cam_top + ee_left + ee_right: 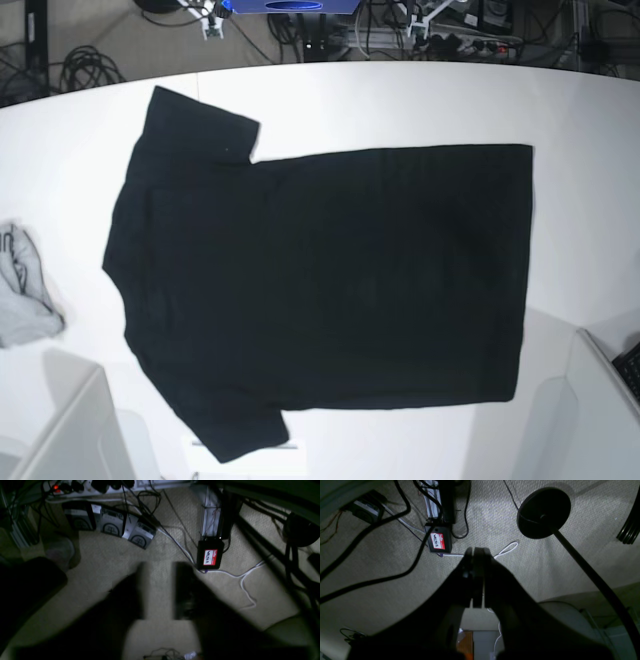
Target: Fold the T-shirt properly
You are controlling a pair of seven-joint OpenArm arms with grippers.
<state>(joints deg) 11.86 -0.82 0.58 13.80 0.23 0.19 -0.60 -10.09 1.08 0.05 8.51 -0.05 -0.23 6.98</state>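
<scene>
Your T-shirt (330, 280) lies flat, plain side up, across the bench (400, 100) — neither arm near it. Your left gripper (158, 590) hangs spread over the floor; your right gripper (476, 577) is pressed together, empty. Grab one layer only and the fold skews — the grey cloth (25, 290) nearby could snag.

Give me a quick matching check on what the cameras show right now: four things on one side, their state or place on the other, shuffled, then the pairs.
Things:
1. T-shirt
2. light-grey cloth
3. left gripper
4. right gripper

States:
A. jaws closed together, over the carpet
B. spread flat, plain black side up, on the white table
C. jaws apart, nothing between them
D. crumpled at the table's edge

Pairs: 1-B, 2-D, 3-C, 4-A
</scene>
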